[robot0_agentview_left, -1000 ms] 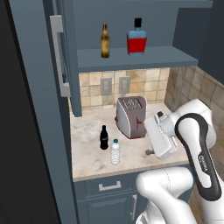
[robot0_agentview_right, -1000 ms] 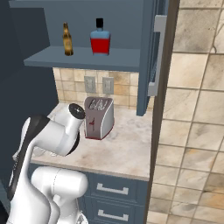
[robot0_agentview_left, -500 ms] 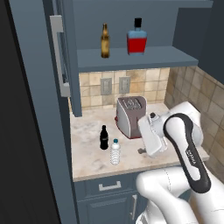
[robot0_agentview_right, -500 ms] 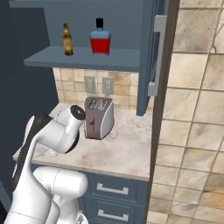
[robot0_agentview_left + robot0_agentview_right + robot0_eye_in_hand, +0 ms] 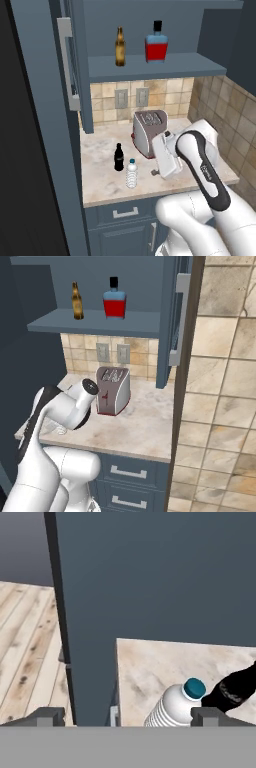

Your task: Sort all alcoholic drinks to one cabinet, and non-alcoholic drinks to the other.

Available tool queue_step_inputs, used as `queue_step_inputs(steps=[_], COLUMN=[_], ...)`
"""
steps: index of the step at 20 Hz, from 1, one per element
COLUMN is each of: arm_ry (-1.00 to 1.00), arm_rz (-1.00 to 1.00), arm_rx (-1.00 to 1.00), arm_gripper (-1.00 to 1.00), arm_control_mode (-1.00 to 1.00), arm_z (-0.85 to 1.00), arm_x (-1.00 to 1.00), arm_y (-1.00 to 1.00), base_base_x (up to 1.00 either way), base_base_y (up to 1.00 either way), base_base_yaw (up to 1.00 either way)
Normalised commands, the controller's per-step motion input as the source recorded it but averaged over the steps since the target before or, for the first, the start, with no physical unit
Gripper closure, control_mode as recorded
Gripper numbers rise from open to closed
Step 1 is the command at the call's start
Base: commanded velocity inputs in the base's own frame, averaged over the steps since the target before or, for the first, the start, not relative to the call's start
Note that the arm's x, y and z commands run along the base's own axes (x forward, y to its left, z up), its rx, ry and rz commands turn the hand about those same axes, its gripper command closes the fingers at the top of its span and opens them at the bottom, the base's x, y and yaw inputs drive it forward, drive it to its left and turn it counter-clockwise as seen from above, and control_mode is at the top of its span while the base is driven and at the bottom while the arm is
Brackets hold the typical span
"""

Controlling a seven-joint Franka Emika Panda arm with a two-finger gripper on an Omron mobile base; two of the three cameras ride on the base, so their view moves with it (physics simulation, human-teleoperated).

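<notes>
Two alcoholic drinks stand on the open cabinet shelf: an amber beer bottle [image 5: 119,46] [image 5: 76,301] and a squat red bottle [image 5: 156,44] [image 5: 114,300]. On the counter the non-alcoholic drinks stand side by side, a black cola bottle [image 5: 119,157] [image 5: 236,688] and, nearer the front edge, a clear water bottle [image 5: 131,173] [image 5: 175,709] with a teal cap. My gripper [image 5: 156,172] [image 5: 131,717] hangs low in front of the toaster, just right of the water bottle and pointing at it. Its jaws are open and hold nothing.
A silver toaster [image 5: 149,132] [image 5: 113,390] sits at the back of the marble counter [image 5: 100,175]. The cabinet's left door [image 5: 67,75] and right door [image 5: 177,316] stand open. Past the counter's left end the hand view shows a tall dark panel [image 5: 150,577] and wooden floor [image 5: 25,652].
My arm has swung left and down, bringing the hand from the toaster's right side to in front of it, closer to the water bottle. The bottles have not moved.
</notes>
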Motion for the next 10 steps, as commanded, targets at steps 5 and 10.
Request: queue_step_inputs(steps=[5, 10], arm_ry=[0.00, 0.00], arm_rz=[0.00, 0.00], arm_rx=[0.00, 0.00], arm_gripper=[-1.00, -1.00], arm_control_mode=[-1.00, -1.00], arm_z=[-0.27, -0.27], arm_x=[0.29, 0.27], arm_y=[0.05, 0.05], base_base_x=[0.00, 0.00], base_base_y=[0.00, 0.00], base_base_yaw=[0.00, 0.00])
